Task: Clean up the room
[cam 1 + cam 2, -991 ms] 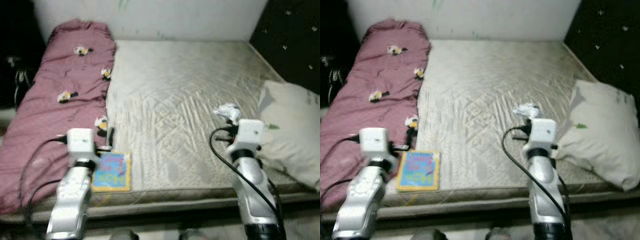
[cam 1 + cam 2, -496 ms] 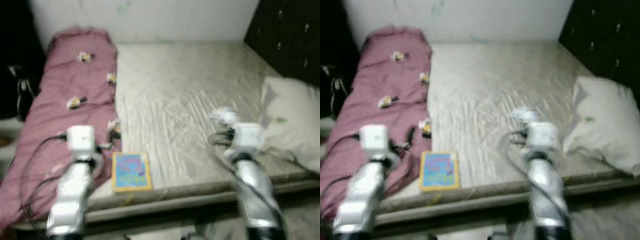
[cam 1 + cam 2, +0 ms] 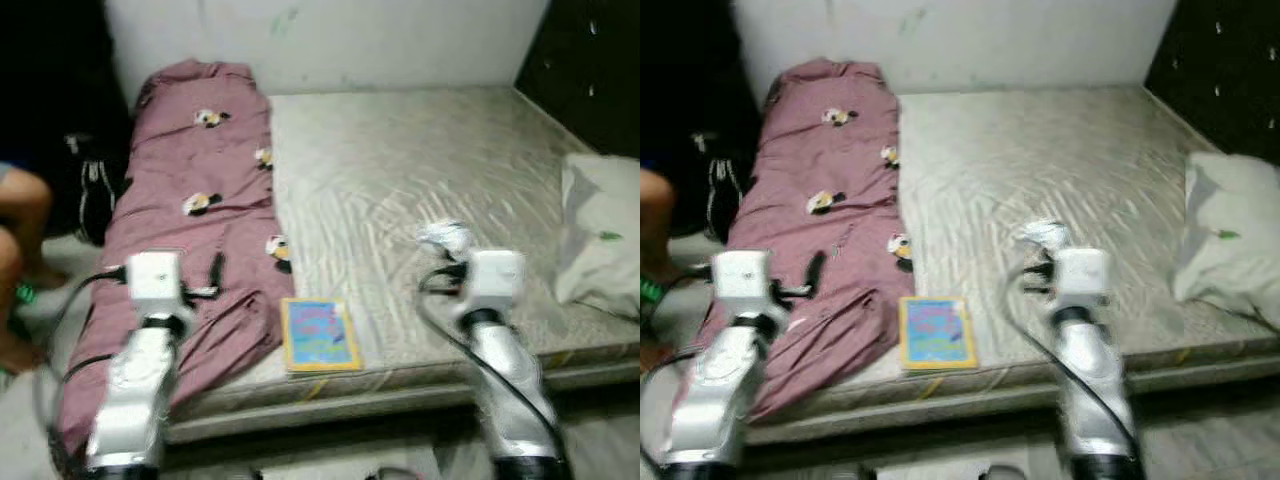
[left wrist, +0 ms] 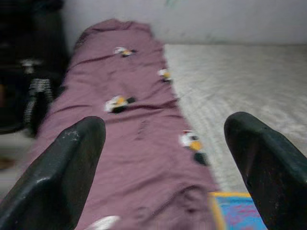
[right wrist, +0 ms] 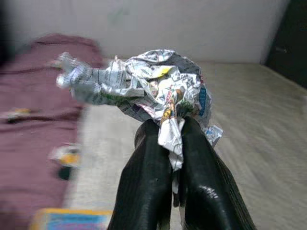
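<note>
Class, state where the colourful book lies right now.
The colourful book lies flat at the mattress's near edge, beside the maroon blanket, between the two arms.

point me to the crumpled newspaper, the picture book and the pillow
crumpled newspaper (image 5: 158,88), right wrist view, middle of the wad pinched in the right claw (image 5: 173,132).
picture book (image 3: 319,334), left eye view, centre of its cover.
pillow (image 3: 602,245), left eye view, middle of its visible face.

blanket (image 3: 195,210) on mattress (image 3: 420,170) left, book (image 3: 320,335) front, pillow (image 3: 600,235) right
</note>
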{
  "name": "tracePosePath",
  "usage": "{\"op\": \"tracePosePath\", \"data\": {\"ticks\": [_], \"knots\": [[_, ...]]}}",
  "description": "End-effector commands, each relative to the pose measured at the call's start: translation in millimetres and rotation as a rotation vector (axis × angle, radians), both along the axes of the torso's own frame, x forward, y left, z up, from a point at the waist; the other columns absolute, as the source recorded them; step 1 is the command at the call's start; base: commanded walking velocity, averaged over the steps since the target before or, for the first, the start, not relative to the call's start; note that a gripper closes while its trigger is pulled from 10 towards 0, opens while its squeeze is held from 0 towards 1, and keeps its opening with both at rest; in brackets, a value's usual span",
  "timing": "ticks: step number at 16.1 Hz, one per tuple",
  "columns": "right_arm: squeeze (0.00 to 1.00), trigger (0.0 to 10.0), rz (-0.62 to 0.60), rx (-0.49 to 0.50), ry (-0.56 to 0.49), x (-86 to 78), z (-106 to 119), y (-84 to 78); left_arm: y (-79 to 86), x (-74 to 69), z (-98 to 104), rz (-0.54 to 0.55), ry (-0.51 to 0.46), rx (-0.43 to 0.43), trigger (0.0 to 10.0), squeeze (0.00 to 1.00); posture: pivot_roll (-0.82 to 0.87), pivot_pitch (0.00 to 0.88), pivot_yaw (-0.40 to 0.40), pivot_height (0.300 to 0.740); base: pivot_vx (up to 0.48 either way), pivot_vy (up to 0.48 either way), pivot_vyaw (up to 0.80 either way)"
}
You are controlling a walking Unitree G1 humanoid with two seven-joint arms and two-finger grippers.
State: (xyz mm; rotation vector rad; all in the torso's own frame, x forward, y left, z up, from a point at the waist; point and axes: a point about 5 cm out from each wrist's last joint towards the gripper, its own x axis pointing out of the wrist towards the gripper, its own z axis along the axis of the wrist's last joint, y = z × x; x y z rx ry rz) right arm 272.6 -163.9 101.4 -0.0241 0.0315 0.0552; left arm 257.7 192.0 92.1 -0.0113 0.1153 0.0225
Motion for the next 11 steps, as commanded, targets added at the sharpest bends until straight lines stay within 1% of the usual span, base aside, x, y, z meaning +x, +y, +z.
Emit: {"op": "tracePosePath", "data": {"ticks": [1,2,4,6,9,11], "knots": [[0.00,10.0,0.008,-0.009,-0.022,0.6,4.6,-2.5,-7.8,2.1,4.1,-0.018,-0.015,-0.012,10.0,0.00,-0.05,0.000,-0.003,0.740,0.000,0.480,0.00],[0.00,10.0,0.016,0.001,-0.021,0.4,4.9,0.6,-11.9,1.0,2.8,-0.023,-0.010,-0.021,10.0,0.00,-0.05,0.000,-0.003,0.740,0.000,0.480,0.00],[0.00,10.0,0.025,0.001,-0.017,0.3,3.7,2.6,-13.6,0.3,3.1,-0.027,-0.015,-0.021,10.0,0.00,-0.05,0.000,-0.007,0.740,0.000,0.480,0.00],[0.00,10.0,0.047,-0.006,-0.023,2.6,5.1,5.1,-13.3,1.3,3.5,-0.023,-0.015,-0.023,10.0,0.00,-0.05,0.000,-0.011,0.740,0.000,0.480,0.00],[0.00,10.0,0.040,0.015,-0.022,7.0,6.2,4.1,-10.8,3.5,4.5,-0.003,-0.022,-0.009,10.0,0.00,-0.05,0.000,-0.013,0.740,0.000,0.474,0.00],[0.00,10.0,0.047,0.013,-0.022,9.6,6.9,4.8,-8.5,5.6,7.6,0.010,-0.045,0.004,10.0,0.00,-0.04,0.000,-0.019,0.740,0.000,0.000,0.00]]}}
